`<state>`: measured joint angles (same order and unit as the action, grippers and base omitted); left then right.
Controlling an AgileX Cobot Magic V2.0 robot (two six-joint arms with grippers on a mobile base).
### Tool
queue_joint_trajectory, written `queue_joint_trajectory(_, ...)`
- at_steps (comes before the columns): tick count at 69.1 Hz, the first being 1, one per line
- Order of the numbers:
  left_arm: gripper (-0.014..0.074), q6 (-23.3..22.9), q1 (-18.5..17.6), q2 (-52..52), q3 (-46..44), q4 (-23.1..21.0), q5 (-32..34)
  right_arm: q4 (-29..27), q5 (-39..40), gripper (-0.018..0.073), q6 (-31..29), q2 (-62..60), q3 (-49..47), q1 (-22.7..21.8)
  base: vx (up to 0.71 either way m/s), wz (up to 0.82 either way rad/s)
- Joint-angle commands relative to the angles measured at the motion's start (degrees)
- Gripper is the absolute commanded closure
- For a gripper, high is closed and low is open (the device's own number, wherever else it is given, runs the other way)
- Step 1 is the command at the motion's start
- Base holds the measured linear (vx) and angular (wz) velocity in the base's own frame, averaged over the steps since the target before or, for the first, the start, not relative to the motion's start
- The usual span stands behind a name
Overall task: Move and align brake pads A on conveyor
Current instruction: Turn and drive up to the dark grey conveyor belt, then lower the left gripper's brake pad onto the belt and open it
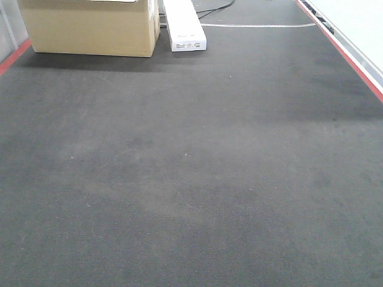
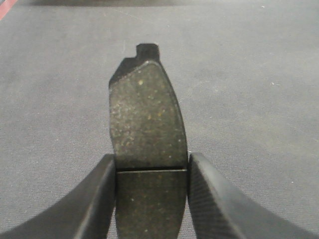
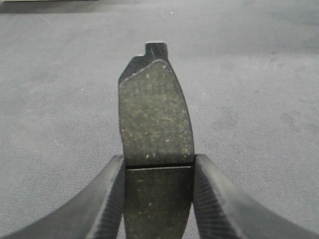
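In the left wrist view a dark-grey brake pad with a groove across its face sticks out from my left gripper, whose fingers press both its sides. The right wrist view shows the same: another brake pad clamped between the fingers of my right gripper. Both pads hang above the charcoal conveyor belt. In the front view the belt shows no pads and neither gripper.
A cardboard box stands at the belt's far left, with a long white box beside it. Red side rails run along the right and the far left edge. A pale seam crosses the belt at the back.
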<state>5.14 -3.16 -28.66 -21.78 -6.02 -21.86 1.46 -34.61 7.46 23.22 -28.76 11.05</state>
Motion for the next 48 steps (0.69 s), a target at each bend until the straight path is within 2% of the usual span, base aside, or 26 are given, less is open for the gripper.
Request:
queue_joint_trajectory(1,0.0603,-0.13,-0.23,-0.35,-1.70,-0.61,5.40,0.43,5.28,0.0566,-0.29,0.32,-1.72,-0.18,0.00,0.00)
queue_joint_trajectory(48,0.0603,-0.13,-0.23,-0.35,-1.70,-0.71,5.59,0.43,5.28,0.0566,-0.29,0.32,-1.72,-0.18,0.00,0.00)
